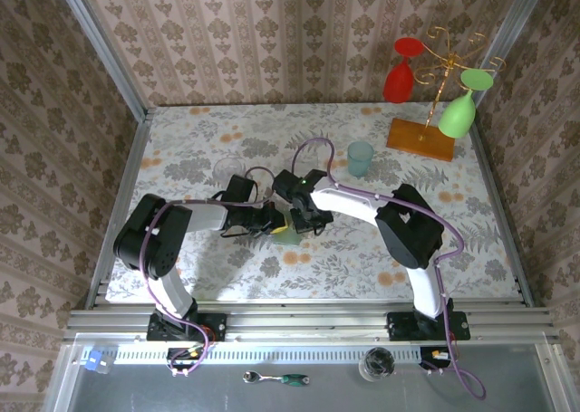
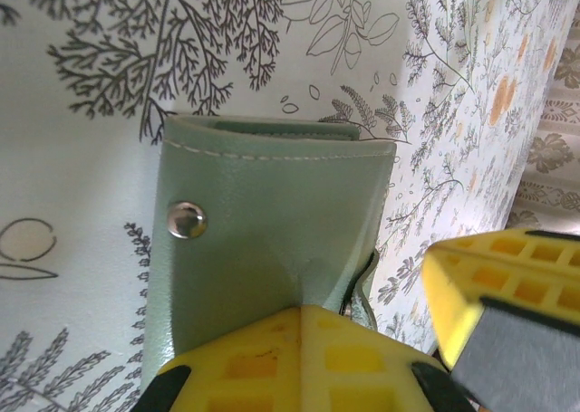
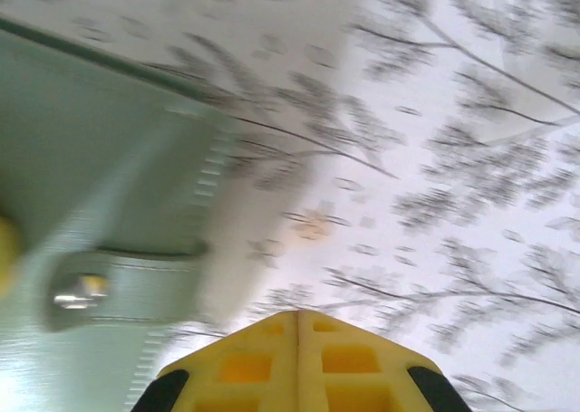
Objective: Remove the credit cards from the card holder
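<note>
You are holding your left pincer (image 2: 390, 303) closed and touching the wallet (image 2: 272, 222) ahead of it, while the right pincer (image 1: 304, 216), wallet lying to its left, I cannot tell.

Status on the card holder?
Left gripper at card holder edge, grip unclear. Right gripper beside it, blurred. Holder folded, on table. Teal cup stands apart.

Floral-print table (image 1: 507, 231) — on it card holder (image 2: 272, 213), teal cup (image 1: 360, 158), wooden-based rack (image 1: 420, 138).
</note>
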`<state>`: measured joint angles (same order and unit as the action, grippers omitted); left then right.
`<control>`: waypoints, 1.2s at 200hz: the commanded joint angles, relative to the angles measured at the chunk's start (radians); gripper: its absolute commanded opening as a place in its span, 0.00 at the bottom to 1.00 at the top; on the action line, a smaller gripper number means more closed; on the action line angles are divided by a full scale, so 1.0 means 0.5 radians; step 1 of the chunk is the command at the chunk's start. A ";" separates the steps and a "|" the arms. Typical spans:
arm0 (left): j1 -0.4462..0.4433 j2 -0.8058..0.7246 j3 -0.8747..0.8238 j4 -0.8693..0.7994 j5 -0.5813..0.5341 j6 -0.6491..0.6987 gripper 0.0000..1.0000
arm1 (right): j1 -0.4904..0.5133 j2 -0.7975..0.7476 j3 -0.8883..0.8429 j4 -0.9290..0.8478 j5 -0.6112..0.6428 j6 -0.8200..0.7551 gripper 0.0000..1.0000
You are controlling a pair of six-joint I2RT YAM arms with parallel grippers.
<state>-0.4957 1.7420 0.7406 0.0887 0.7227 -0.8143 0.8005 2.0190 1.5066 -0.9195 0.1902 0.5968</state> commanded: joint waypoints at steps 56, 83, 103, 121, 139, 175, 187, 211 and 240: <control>-0.006 0.096 -0.147 -0.229 -0.261 0.031 0.00 | -0.092 -0.285 -0.225 0.262 -0.450 0.113 0.02; -0.008 0.021 -0.170 -0.080 -0.194 -0.046 0.00 | -0.089 -0.255 -0.206 0.308 -0.567 0.127 0.11; -0.003 -0.085 -0.139 -0.060 -0.195 -0.053 0.00 | -0.089 -0.255 -0.222 0.337 -0.586 0.113 0.16; 0.001 -0.136 -0.096 -0.078 -0.184 -0.061 0.00 | -0.090 -0.242 -0.205 0.327 -0.584 0.069 0.20; 0.000 -0.161 -0.085 -0.086 -0.172 -0.089 0.00 | -0.087 -0.213 -0.176 0.306 -0.584 -0.024 0.24; -0.003 -0.231 -0.155 -0.120 -0.172 -0.169 0.00 | -0.089 -0.205 -0.180 0.355 -0.666 -0.574 0.27; -0.003 -0.241 -0.182 -0.077 -0.105 -0.212 0.00 | -0.086 -0.200 -0.171 0.349 -0.702 -0.810 0.26; -0.003 -0.249 -0.222 0.018 -0.066 -0.301 0.00 | -0.079 -0.232 -0.221 0.392 -0.694 -1.296 0.24; 0.016 -0.259 -0.257 0.148 -0.046 -0.388 0.00 | -0.083 -0.280 -0.313 0.527 -0.710 -1.841 0.24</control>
<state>-0.4957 1.6276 0.6388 0.1246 0.6704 -0.9463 0.7570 1.9030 1.3834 -0.7021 -0.1368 0.0162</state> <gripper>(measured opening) 0.050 0.237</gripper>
